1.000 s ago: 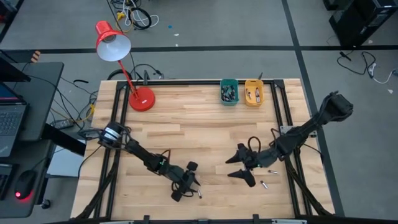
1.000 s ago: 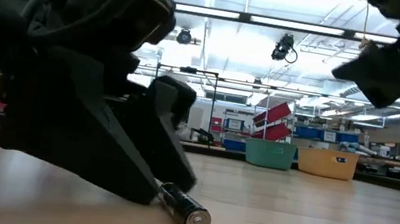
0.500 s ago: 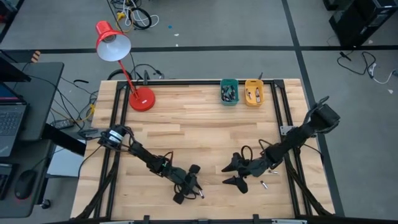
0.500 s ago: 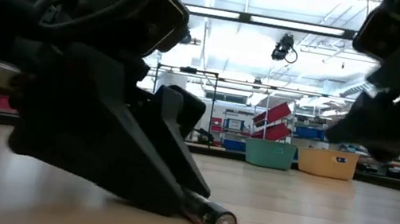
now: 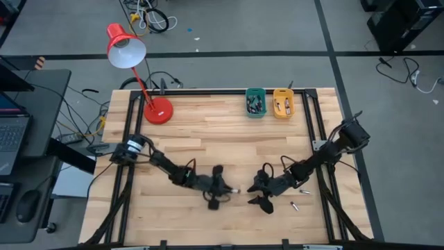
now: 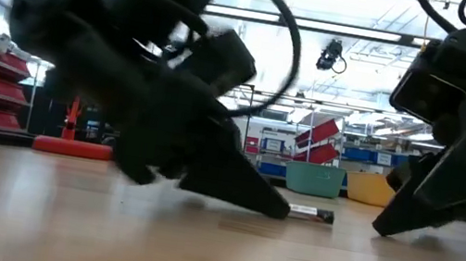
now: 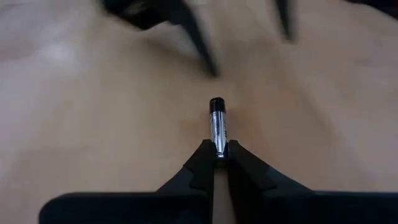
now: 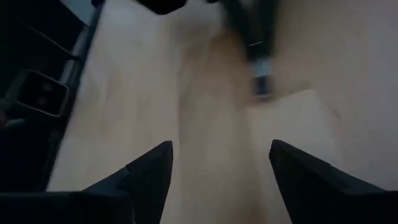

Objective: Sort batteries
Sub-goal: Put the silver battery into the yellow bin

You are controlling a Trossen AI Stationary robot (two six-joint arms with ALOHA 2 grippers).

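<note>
Since a second ago my left gripper (image 7: pixel 216 163) has swung toward the right gripper (image 5: pixel 258 193), pinching a battery (image 7: pixel 217 124) by one end. It sticks out past my fingertips, long axis pointing at the right gripper, whose fingers stand wide just beyond it. Green bin (image 5: pixel 255 102) lies well off.

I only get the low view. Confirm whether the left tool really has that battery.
Observer: It does. The left wrist view shows the left tool shut on one end of the battery, with most of it sticking out ahead.
Operator: Report the right tool.
Observer: The right tool is open and empty, facing that battery without touching it.
Operator: List any other cells.
Observer: The high view shows a loose battery beside the right arm, and another close by.
</note>
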